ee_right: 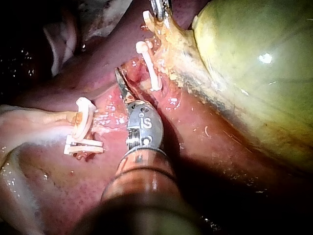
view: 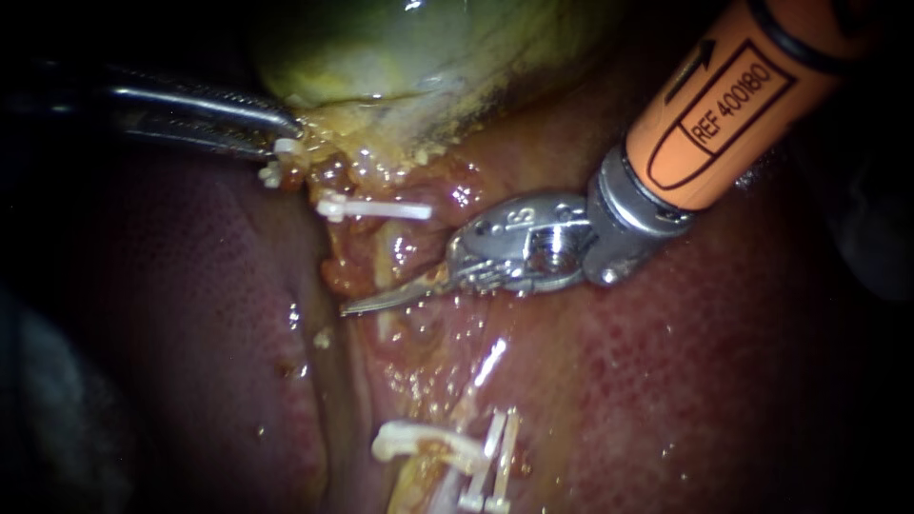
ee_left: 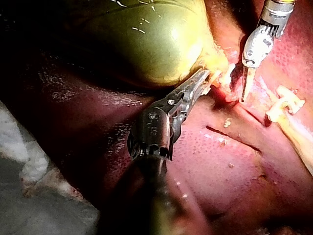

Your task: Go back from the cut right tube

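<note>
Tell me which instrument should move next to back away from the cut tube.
Right. The right instrument lies at the cut site beside a clip, jaws shut and empty, so it looks free to withdraw. The left instrument is shut on the gallbladder's edge and should probably hold.

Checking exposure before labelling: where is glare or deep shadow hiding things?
Endoscope view: the left instrument lies in shadow; wet glints speckle the liver. Left wrist view: highlights streak the gallbladder. Right wrist view: one small highlight on it, corners dark.

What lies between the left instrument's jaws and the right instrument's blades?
A white clip lies between left instrument, shut on the gallbladder, and right instrument: endoscope view.
</note>
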You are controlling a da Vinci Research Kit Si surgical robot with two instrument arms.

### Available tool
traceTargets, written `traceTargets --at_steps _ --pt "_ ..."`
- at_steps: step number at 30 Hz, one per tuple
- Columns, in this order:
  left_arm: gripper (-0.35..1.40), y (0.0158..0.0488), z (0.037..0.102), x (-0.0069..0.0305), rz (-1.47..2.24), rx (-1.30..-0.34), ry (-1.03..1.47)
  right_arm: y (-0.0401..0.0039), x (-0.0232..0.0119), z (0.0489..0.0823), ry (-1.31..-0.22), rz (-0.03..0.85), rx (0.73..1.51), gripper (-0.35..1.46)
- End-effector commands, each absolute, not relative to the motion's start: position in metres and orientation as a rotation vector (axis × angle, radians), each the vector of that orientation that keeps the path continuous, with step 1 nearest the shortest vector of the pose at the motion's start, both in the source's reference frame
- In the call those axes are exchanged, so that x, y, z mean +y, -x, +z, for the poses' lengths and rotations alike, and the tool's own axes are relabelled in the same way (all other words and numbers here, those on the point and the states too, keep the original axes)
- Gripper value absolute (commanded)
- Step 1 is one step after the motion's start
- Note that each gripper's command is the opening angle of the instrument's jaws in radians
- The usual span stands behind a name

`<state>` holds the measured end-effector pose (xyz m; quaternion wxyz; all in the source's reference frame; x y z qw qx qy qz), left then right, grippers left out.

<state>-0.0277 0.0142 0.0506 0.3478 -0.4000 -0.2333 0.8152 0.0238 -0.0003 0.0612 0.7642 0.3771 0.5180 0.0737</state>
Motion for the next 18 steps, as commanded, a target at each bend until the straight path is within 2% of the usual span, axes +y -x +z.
traceTargets --at_steps 1,2,4,5,7,16,18 --pt "-0.35 0.0277 0.0506 0.0142 2.114 -0.606 1.038 -0.0238 -0.0003 0.0612 -0.826 0.176 1.128 -0.33" --pt "-0.35 0.0277 0.0506 0.0142 2.114 -0.606 1.038 -0.0238 -0.0004 0.0612 -0.826 0.197 1.146 0.27" --pt "-0.35 0.0276 0.0506 0.0142 2.114 -0.606 1.038 -0.0239 -0.0004 0.0612 -0.813 0.244 1.182 0.99" --pt "-0.35 0.0276 0.0506 0.0142 2.114 -0.606 1.038 -0.0239 -0.0004 0.0612 -0.803 0.284 1.2 1.16" --pt "-0.35 0.0276 0.0506 0.0142 2.114 -0.606 1.038 -0.0239 -0.0004 0.0612 -0.79 0.305 1.225 1.26" --pt "-0.35 0.0276 0.0506 0.0142 2.114 -0.606 1.038 -0.0235 -0.0005 0.0611 -0.791 0.321 1.223 1.31" --pt "-0.35 0.0276 0.0507 0.0142 2.115 -0.606 1.038 -0.023 -0.0008 0.0609 -0.753 0.349 1.22 1.4"
